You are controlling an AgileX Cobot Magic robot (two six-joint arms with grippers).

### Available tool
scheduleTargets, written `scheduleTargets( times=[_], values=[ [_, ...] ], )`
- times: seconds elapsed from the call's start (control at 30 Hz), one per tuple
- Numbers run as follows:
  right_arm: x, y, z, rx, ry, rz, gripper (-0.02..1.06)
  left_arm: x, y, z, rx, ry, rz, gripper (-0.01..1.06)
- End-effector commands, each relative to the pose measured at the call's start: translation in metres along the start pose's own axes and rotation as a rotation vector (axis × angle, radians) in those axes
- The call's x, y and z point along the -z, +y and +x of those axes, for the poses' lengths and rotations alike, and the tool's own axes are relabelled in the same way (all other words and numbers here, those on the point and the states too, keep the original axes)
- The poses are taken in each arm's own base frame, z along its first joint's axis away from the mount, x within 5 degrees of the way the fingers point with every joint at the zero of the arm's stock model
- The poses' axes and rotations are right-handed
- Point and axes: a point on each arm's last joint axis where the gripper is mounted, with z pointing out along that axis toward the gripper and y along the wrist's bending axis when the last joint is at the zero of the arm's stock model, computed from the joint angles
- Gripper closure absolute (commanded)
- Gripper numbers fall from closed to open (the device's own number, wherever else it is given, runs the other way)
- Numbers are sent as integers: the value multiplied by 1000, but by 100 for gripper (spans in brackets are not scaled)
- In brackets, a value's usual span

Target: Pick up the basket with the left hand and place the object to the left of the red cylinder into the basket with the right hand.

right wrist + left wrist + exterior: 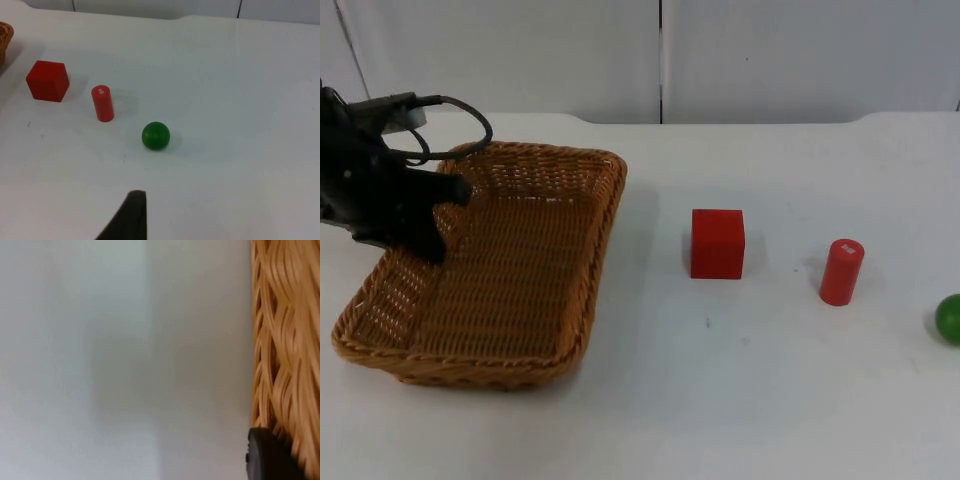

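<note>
The woven basket (560, 158) lies on the white table at the left. My left gripper (438, 218) is at its left rim, low over the inner wall. In the left wrist view the wicker wall (285, 340) is very close, with a black fingertip (265, 456) against it. A red cube (717, 243) stands left of the upright red cylinder (841, 272). The right wrist view shows the cube (47, 81), the cylinder (102, 103) and my right gripper (131, 220), which waits well back from them above the table.
A green ball (949, 319) lies right of the cylinder near the table's right side, also seen as the ball (155, 135) nearest the right gripper. The grey partition wall (660, 50) closes the back. The basket's edge (4, 37) shows beyond the cube.
</note>
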Motion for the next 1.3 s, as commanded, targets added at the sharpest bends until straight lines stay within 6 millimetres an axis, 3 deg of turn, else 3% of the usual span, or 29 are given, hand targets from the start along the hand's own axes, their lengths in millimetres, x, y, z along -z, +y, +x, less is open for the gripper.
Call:
scheduleTargets(
  times=[0.0,0.27,0.5,0.97,1.0,1.2,1.27],
  values=[
    [0,0,0,3,-8,3,-1,0,-3,-1,9,-2,20,105],
    [0,0,0,3,-8,3,-1,4,-13,0,90,19,115,105],
    [0,0,0,3,-8,3,-1,27,-24,-1,112,22,163,105],
    [0,0,0,3,-8,3,-1,123,-60,0,118,-59,260,105],
    [0,0,0,3,-8,3,-1,123,-60,0,118,-59,260,105],
    [0,0,0,3,-8,3,-1,176,-82,6,122,-172,333,105],
    [0,0,0,3,-8,3,-1,183,-84,8,117,-176,330,105]
  ],
)
